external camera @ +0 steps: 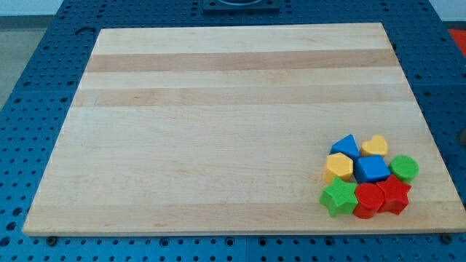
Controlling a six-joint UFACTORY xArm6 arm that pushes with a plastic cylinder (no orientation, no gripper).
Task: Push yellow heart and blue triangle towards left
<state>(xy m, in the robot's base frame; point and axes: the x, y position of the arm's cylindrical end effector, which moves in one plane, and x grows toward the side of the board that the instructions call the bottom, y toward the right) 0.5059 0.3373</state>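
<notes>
You had a pale wooden desk (218, 131) lying on a blue perforated base (44, 65), and no writing, brand or label could be read anywhere on either. No container was on the desk; the blocks lay loose on the bare wood.

Only a sliver of my tip showed at the view's right edge, off the desk and right of the blocks, so you could not tell anything of a hand's state.

Working from the view's left, most of the desk was plain wood, from its left edge across to the cluster near the bottom right corner. There you had the green star-shaped block (338, 198) at the cluster's lower left, with the yellow hexagonal block (338, 167) just above it. Next came the blue triangle block (346, 145), at the cluster's top, touching the yellow hexagonal block. The red rounded block (368, 201) sat just right of the green star. The blue cube-like block (372, 169) sat in the middle. The yellow heart block (375, 145) lay just right of the blue triangle, at the top of the cluster. The red star-shaped block (395, 195) pressed against the red rounded one. The green round block (404, 168) was farthest right, near the desk's right edge.

Both task blocks faced open wood to their left.
</notes>
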